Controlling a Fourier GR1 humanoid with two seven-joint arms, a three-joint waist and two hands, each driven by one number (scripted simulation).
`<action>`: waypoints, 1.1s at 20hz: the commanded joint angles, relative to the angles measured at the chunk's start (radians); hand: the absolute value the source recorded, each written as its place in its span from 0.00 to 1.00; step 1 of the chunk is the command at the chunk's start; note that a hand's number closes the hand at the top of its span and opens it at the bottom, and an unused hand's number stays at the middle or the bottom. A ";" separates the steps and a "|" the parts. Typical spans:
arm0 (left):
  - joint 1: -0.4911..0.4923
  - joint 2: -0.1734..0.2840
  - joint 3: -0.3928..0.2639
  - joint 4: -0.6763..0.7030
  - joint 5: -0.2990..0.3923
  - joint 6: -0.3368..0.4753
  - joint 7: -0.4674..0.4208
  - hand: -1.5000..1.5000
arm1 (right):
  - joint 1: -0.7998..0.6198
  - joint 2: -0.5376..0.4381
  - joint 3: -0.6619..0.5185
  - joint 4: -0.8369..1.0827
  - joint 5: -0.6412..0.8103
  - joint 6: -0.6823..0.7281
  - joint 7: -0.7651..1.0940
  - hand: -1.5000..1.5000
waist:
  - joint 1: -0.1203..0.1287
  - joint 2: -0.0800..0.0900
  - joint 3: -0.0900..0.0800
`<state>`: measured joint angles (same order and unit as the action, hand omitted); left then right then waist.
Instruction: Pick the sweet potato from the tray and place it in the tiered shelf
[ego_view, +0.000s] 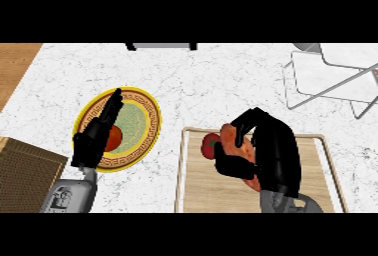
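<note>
Right robot hand (272, 150) curls round the sweet potato (235, 142) over the tray (193, 190); its long axis runs near-to-far.

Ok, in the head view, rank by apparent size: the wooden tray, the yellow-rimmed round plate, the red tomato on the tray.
1. Light wooden tray, largest, though the right hand covers part of it.
2. Yellow-rimmed round plate, partly behind the left hand.
3. Red tomato, smallest, partly hidden.
</note>
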<state>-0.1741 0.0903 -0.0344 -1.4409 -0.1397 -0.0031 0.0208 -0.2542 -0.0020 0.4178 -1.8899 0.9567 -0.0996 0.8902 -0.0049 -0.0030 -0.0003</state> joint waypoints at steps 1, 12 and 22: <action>0.020 0.014 0.016 -0.002 0.016 -0.020 -0.033 0.50 | 0.014 -0.003 -0.007 -0.158 0.079 0.016 0.075 1.00 | -0.001 0.000 0.000; -0.037 0.028 0.047 0.021 0.040 -0.047 -0.002 0.50 | -0.367 -0.060 -0.254 -0.227 0.204 0.291 0.227 1.00 | 0.005 0.002 -0.001; -0.042 -0.017 0.018 0.067 -0.016 0.004 -0.021 0.50 | -0.524 -0.180 -0.464 -0.080 0.182 0.328 0.149 1.00 | 0.004 0.004 0.000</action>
<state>-0.1683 0.0866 -0.0245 -1.4456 -0.1426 -0.0148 0.0215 -0.7035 -0.1590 0.0055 -2.0406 1.1342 0.1983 1.0034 0.0013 -0.0014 -0.0005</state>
